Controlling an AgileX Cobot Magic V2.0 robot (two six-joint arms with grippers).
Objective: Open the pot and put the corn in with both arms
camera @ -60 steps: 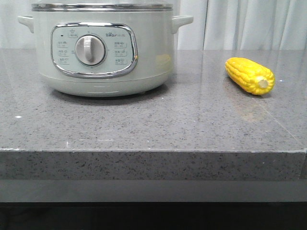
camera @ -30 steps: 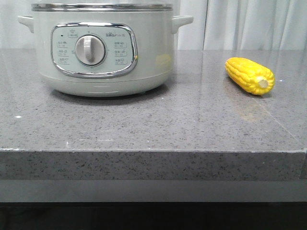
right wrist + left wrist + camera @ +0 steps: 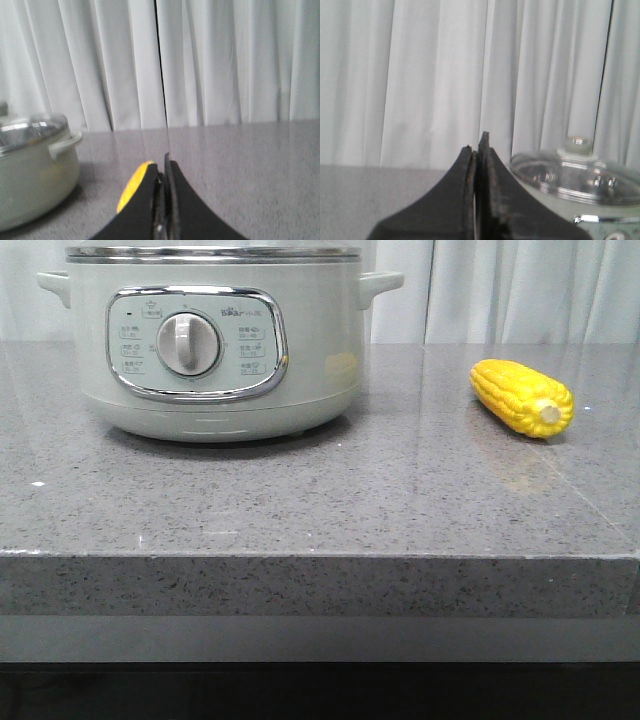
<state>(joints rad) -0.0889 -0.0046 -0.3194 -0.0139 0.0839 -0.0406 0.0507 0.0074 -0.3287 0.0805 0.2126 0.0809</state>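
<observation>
The pot [image 3: 220,350], pale grey-green with a white dial, stands at the back left of the grey stone counter in the front view. Its glass lid [image 3: 572,172] with a small knob rests on it in the left wrist view. The yellow corn [image 3: 522,397] lies on the counter at the right. Neither gripper appears in the front view. My left gripper [image 3: 477,142] is shut with nothing in it, beside the pot [image 3: 560,205] and apart from it. My right gripper [image 3: 162,167] is shut and empty; the corn [image 3: 134,192] peeks out behind one finger, with the pot [image 3: 35,175] off to the side.
White curtains [image 3: 520,290] hang behind the counter. The counter's front edge [image 3: 320,555] runs across the front view, with a grey ledge below it.
</observation>
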